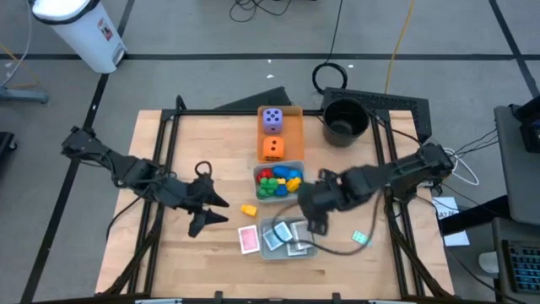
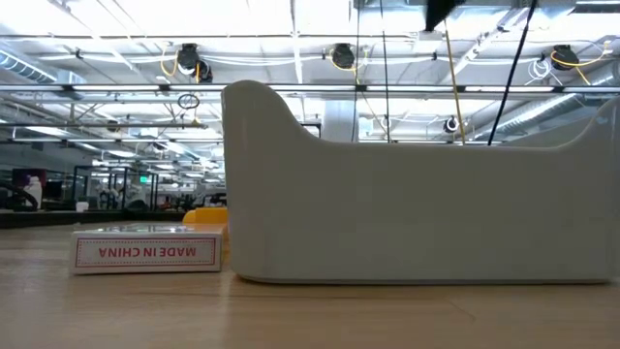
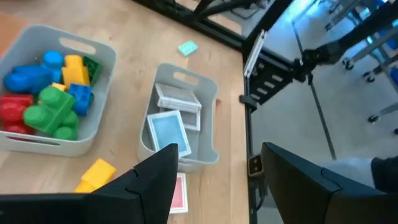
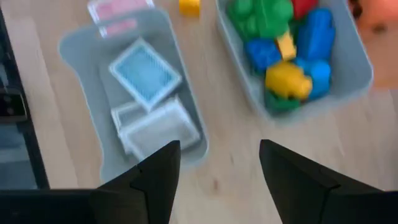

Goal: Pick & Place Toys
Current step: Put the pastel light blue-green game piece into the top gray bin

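The wood table [image 1: 202, 135] is the biggest thing. The flat orange tray [image 1: 293, 127] sits at the far middle w/ 2 soft-looking dotted dice on it – purple die [image 1: 272, 120] far, orange die [image 1: 272, 149] near. Next comes the grey brick tray [image 1: 258, 190], full of shiny chunky bricks [image 1: 279, 179]. Nearer still is the grey card tray [image 1: 272, 251], holding flat cards [image 1: 285, 237].

3 toys are not put away yet. The pink card [image 1: 247, 239] lies flat, touching the card tray's left side, long side running near to far. The yellow brick [image 1: 249, 209] is just far of it. The teal card [image 1: 360, 237] lies alone to the right.

The left gripper [image 1: 209, 209] is empty, fingers apart, just left of the yellow brick – prob the closer arm for it and the pink card. The right gripper [image 1: 310, 211] hangs over the card tray's far right corner, fingers apart, holding nothing; the teal card is on its near-right.
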Action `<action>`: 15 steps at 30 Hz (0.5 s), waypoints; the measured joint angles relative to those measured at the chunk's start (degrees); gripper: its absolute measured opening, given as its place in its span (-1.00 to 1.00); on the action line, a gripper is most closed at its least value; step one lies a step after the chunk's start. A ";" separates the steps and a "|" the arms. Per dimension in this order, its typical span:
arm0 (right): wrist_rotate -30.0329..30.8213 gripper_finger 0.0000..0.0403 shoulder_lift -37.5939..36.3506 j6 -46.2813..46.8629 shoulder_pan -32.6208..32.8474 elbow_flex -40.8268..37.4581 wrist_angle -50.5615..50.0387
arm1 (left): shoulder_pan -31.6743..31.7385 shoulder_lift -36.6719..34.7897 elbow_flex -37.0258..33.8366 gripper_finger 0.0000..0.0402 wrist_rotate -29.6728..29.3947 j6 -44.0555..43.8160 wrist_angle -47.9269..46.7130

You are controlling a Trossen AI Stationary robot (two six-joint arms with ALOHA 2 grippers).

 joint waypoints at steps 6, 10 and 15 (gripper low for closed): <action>4.73 0.05 -0.41 9.79 9.42 0.00 -7.42 | -1.02 3.45 0.00 0.18 -0.15 -0.13 0.09; 5.53 0.05 -0.39 17.67 14.46 0.00 -12.94 | -1.02 4.95 0.00 0.18 -0.13 -0.13 0.13; 5.41 0.05 -0.47 25.51 20.57 -0.76 -16.15 | -1.02 5.42 0.00 0.18 -0.11 0.09 1.03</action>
